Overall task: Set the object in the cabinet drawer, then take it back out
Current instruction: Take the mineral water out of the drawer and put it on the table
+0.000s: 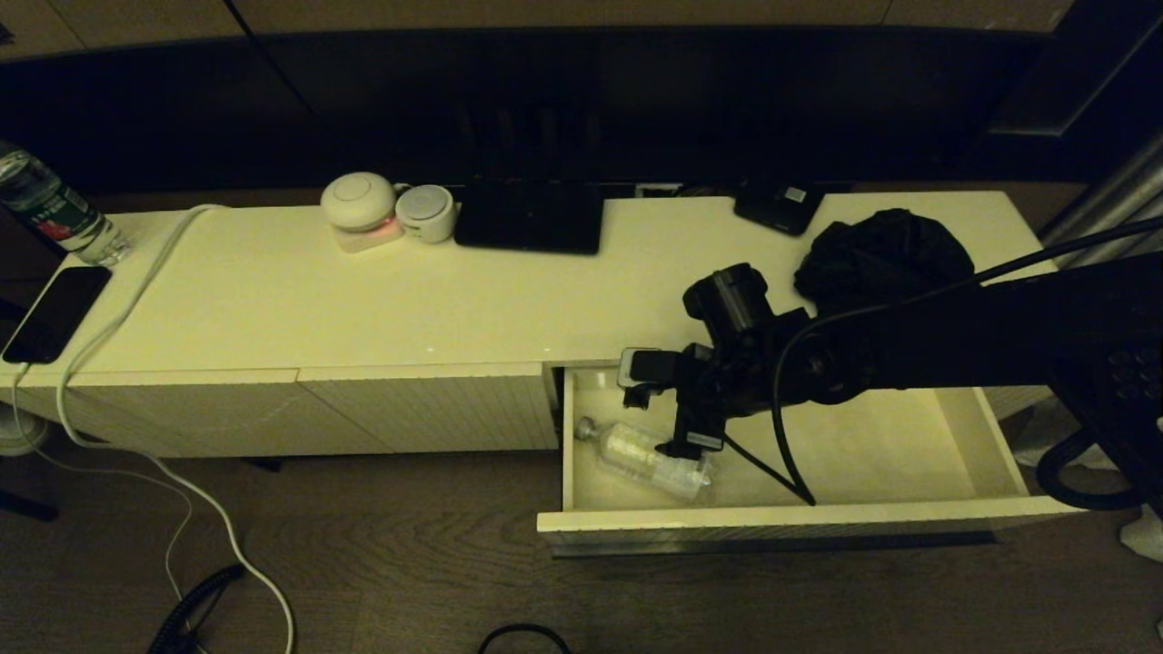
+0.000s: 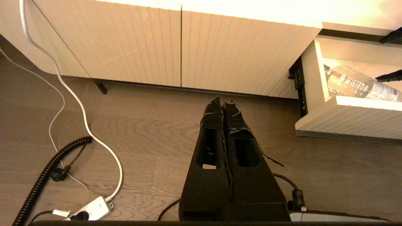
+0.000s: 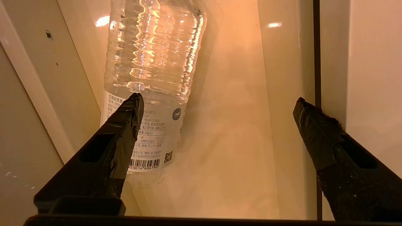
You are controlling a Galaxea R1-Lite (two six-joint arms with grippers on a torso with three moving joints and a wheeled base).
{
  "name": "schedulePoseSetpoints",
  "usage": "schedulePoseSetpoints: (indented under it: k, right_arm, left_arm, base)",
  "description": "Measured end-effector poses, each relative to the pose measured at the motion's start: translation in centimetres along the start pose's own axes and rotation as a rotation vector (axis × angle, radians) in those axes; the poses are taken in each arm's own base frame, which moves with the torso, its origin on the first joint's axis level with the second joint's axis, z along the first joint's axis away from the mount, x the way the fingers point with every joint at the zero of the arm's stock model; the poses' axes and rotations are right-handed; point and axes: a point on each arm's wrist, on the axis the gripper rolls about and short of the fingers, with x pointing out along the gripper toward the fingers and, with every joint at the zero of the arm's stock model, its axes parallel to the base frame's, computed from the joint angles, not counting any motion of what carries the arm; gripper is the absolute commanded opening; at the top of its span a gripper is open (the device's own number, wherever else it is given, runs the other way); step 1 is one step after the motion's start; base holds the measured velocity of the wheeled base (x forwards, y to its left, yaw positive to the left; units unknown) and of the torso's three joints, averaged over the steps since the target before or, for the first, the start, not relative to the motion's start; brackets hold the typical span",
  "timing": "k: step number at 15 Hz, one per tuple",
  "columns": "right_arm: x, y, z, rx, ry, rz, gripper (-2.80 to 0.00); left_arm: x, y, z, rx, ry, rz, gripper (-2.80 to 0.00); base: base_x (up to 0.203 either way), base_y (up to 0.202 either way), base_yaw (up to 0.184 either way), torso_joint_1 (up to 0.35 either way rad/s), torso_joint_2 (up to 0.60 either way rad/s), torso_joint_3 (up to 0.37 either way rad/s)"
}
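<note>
The cabinet drawer (image 1: 800, 522) stands pulled out at the right end of the cabinet (image 1: 363, 300). A clear plastic water bottle (image 1: 650, 459) with a white label lies on its side in the drawer's left part, near the side wall. My right gripper (image 1: 690, 440) hangs over it, open; in the right wrist view one fingertip (image 3: 132, 110) overlaps the bottle (image 3: 154, 62), while the other is far off over the drawer's edge. My left gripper (image 2: 223, 99) is shut on nothing, low over the wooden floor before the ribbed panels, and it sees the bottle (image 2: 355, 84) in the drawer (image 2: 348, 125).
On the cabinet top lie a crumpled black bag (image 1: 881, 254), a black tablet (image 1: 531, 218), two round white devices (image 1: 363, 209), a phone (image 1: 54, 313) and a second bottle (image 1: 54, 213). A white cable (image 1: 136, 300) runs down to the floor, where a power strip (image 2: 94, 208) lies.
</note>
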Motion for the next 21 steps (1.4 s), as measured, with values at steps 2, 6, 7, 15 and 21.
schedulePoseSetpoints:
  k: [2, 6, 7, 15, 21]
  right_arm:
    - [-0.1, 0.2, -0.2, -0.001, 0.003, 0.001, 0.0]
    - [-1.4, 0.6, -0.1, -0.009, 0.001, 0.01, 0.0]
    - [-1.7, 0.6, 0.0, -0.01, -0.003, 0.009, 0.0]
    - [-1.9, 0.9, 0.7, -0.026, -0.019, 0.015, 0.0]
    - [-1.2, -0.5, 1.3, -0.055, -0.002, 0.02, 0.0]
  left_arm:
    - [0.0, 0.0, 0.0, 0.0, 0.0, 0.0, -2.8]
    - [0.0, 0.0, 0.0, 0.0, 0.0, 0.0, -2.8]
    - [0.0, 0.0, 0.0, 0.0, 0.0, 0.0, -2.8]
    - [0.0, 0.0, 0.0, 0.0, 0.0, 0.0, -2.8]
    - [0.0, 0.0, 0.0, 0.0, 0.0, 0.0, -2.8]
  base:
    - [0.0, 0.0, 0.0, 0.0, 0.0, 0.0]
    - [0.0, 0.0, 0.0, 0.0, 0.0, 0.0]
    - [0.0, 0.0, 0.0, 0.0, 0.0, 0.0]
    - [0.0, 0.0, 0.0, 0.0, 0.0, 0.0]
    - [0.0, 0.0, 0.0, 0.0, 0.0, 0.0]
